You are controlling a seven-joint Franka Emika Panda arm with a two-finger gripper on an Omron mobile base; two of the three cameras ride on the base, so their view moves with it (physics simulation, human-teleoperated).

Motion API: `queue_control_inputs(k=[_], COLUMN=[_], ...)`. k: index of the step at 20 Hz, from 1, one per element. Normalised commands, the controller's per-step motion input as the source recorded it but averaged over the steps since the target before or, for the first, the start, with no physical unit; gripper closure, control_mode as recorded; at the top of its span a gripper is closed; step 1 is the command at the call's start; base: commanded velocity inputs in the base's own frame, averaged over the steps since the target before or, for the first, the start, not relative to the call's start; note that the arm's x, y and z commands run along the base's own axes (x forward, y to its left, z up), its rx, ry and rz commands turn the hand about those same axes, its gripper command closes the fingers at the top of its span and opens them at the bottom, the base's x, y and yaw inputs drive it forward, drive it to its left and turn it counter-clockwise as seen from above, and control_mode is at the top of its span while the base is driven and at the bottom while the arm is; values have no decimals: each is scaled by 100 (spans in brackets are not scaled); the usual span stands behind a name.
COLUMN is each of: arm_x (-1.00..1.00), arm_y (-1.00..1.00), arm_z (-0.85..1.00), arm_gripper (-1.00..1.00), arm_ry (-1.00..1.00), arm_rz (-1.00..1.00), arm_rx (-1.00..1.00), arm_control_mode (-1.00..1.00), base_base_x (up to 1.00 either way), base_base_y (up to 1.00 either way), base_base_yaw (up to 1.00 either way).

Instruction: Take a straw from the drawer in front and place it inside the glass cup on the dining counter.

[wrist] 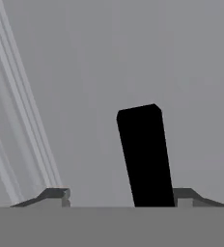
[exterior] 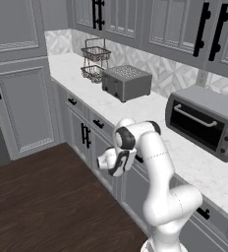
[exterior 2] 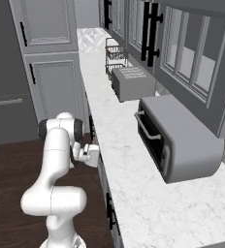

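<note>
Gripper at the drawer handle.
Fingers spread astride the black bar, not yet pinching; next, clamp and pull.

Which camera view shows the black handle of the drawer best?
The hand view shows it best: the black handle stands large and close between the gripper fingertips, against the grey drawer front. In the left base view only part of it shows, just right of the hand; in the right base view the arm and hand cover that spot, so this handle cannot be made out there.
</note>
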Motion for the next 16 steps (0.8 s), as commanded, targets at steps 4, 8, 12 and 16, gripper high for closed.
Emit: queue_control_inputs(k=[4,8,12,16], arm_x=[-26,-48,-55,-48], arm_y=[31,84,100,100], arm_z=[0,0,0,0], arm_gripper=[100,100,100,100], arm_ry=[0,0,0,3], arm_rz=[6,6,6,7], arm_rx=[9,7,4,6], arm_control_mode=[-100,-100,-100,-100], base_base_x=[0,0,0,0], base_base_y=[0,0,0,0], base_base_yaw=[0,0,0,0])
